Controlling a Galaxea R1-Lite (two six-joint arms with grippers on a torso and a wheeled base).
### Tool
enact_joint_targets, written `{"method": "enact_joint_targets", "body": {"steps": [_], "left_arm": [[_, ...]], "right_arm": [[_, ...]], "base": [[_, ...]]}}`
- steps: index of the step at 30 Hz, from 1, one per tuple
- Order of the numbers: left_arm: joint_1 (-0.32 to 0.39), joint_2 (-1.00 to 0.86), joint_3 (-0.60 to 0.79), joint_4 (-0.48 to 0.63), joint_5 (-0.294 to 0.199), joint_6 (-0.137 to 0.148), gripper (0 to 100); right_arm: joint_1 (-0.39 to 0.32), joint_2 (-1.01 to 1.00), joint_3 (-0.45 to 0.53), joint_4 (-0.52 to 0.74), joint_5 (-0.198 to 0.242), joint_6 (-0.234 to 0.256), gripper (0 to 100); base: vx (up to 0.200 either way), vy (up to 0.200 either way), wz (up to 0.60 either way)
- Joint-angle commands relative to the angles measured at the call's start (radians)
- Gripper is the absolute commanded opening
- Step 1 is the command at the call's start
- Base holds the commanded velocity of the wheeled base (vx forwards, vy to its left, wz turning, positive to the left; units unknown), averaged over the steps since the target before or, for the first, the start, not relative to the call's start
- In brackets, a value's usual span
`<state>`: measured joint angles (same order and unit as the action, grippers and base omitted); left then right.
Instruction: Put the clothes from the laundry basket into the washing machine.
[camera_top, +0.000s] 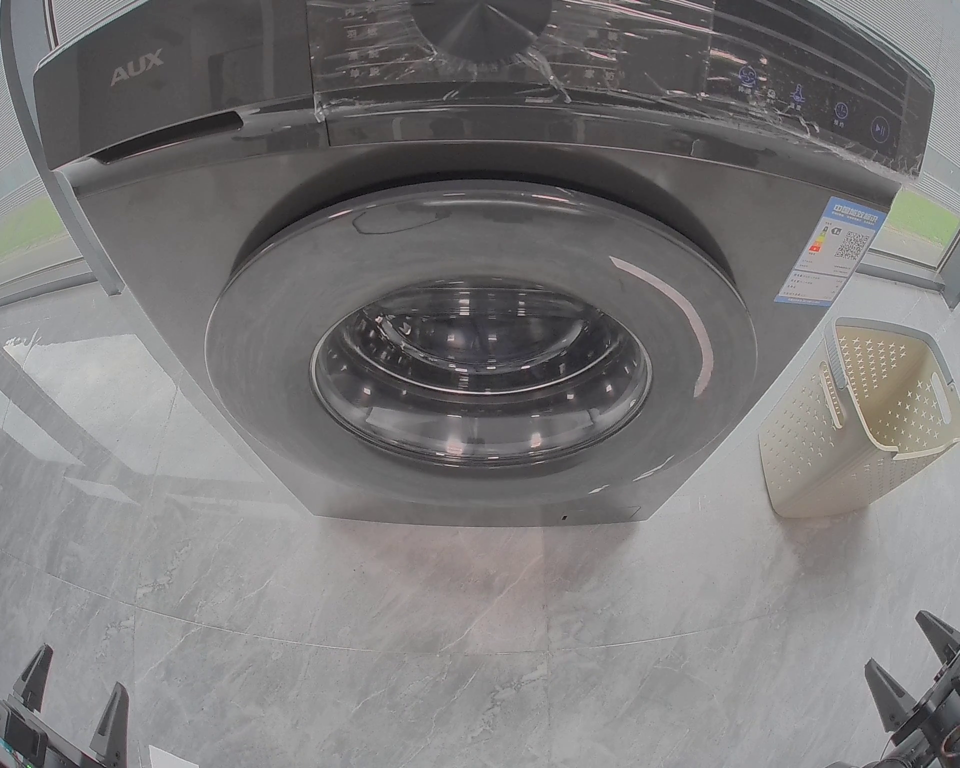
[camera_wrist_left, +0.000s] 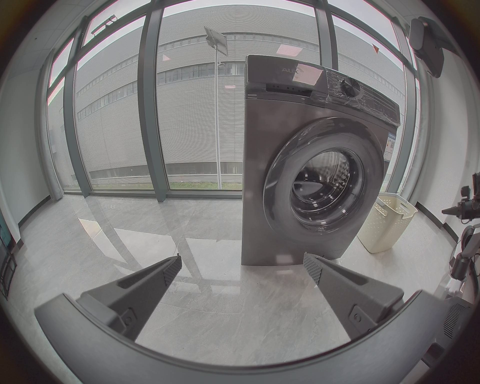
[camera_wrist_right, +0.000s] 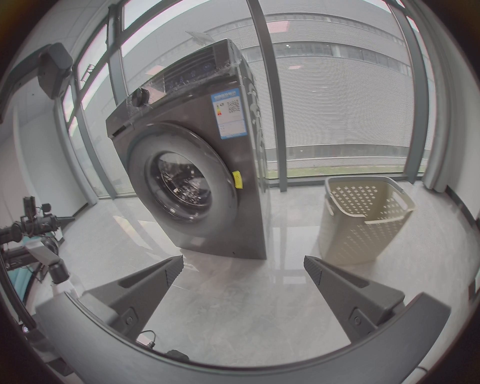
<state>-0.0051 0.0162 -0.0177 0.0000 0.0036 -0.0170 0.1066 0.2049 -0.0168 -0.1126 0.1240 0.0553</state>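
Holes dot the walls of the cream plastic laundry basket (camera_top: 812, 450), which is a box shape with round corners and a cut-out handle on each side. It stands upright on the shiny grey stone floor (camera_top: 400, 620), just to the right of the big grey metal washing machine (camera_top: 160, 230). I can see the inner walls of the basket but not its bottom, so I cannot tell what lies down in there.

The machine's round door (camera_top: 480, 370) is shut. Its middle is a bulgy glass window, and through the glass the shiny metal drum shows. What is in the drum I cannot tell. Crinkly clear plastic wrap (camera_top: 600, 60) covers the dial and buttons on top. A blue and white sticker (camera_top: 832, 250) sits on the front, up at the right. Tall windows (camera_wrist_left: 115, 100) stand close behind the machine.

Near the robot, the left hand (camera_top: 78, 672) is low at the left and the right hand (camera_top: 898, 642) is low at the right. Both are well apart from the machine and the basket. On each, the dark pointy fingers are spread wide and hold nothing.
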Motion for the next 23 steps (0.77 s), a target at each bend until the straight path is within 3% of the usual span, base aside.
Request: {"method": "enact_joint_targets", "body": {"steps": [1,3,4,8,11,13,23], "left_arm": [[-0.001,-0.010,0.016,0.000,0.001,-0.006,100],[-0.001,-0.010,0.016,0.000,0.001,-0.006,100],[-0.001,-0.010,0.016,0.000,0.001,-0.006,100],[-0.001,-0.010,0.016,0.000,0.001,-0.004,100],[-0.001,-0.010,0.016,0.000,0.001,-0.008,100],[-0.001,-0.010,0.016,0.000,0.001,-0.008,100],[0.001,-0.012,0.018,-0.002,0.009,0.008,100]], "right_arm": [[-0.105,-0.205,0.015,0.062,-0.092,-0.009,100],[-0.105,-0.205,0.017,0.076,-0.188,-0.008,100],[-0.107,-0.205,0.017,0.090,-0.199,-0.005,100],[-0.108,-0.203,0.015,0.100,-0.192,-0.014,100],[-0.107,-0.202,0.015,0.113,-0.119,-0.084,100],[-0.105,-0.202,0.015,0.114,-0.093,-0.084,100],[-0.105,-0.202,0.015,0.114,-0.103,-0.075,100]], "base": [[0.000,0.000,0.00],[0.000,0.000,0.00],[0.000,0.000,0.00],[0.000,0.000,0.00],[0.000,0.000,0.00],[0.000,0.000,0.00],[0.000,0.000,0.00]]}}
